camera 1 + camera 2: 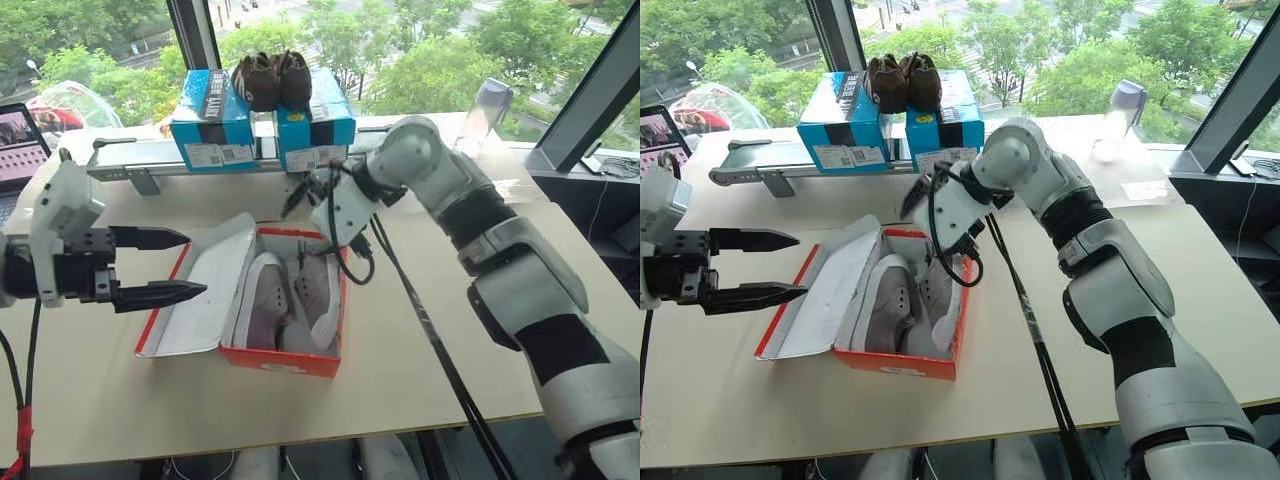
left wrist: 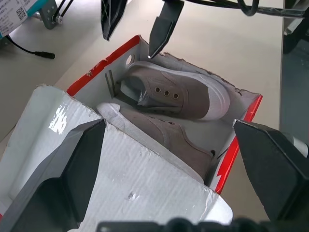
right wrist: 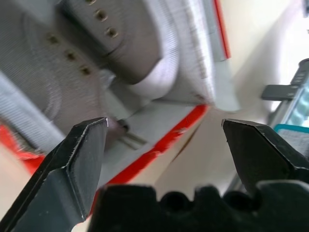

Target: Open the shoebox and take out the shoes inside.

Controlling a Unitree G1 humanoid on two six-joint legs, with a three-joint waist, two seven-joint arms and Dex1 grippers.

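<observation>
You are looking at the red shoebox (image 1: 285, 358) sitting open at the centre of the frame, its white-lined lid lying back toward the left. The grey shoes (image 1: 262, 300) with white soles are lying side by side inside, tipped on their edges.

The shoebox (image 1: 270, 345) sits open on the tabletop (image 1: 420, 370), lid (image 1: 205, 290) folded out to its left. The shoes (image 1: 290, 300) lie inside, side by side. Behind it, two boxes (image 1: 262, 125) carry another pair (image 1: 272, 78).
</observation>
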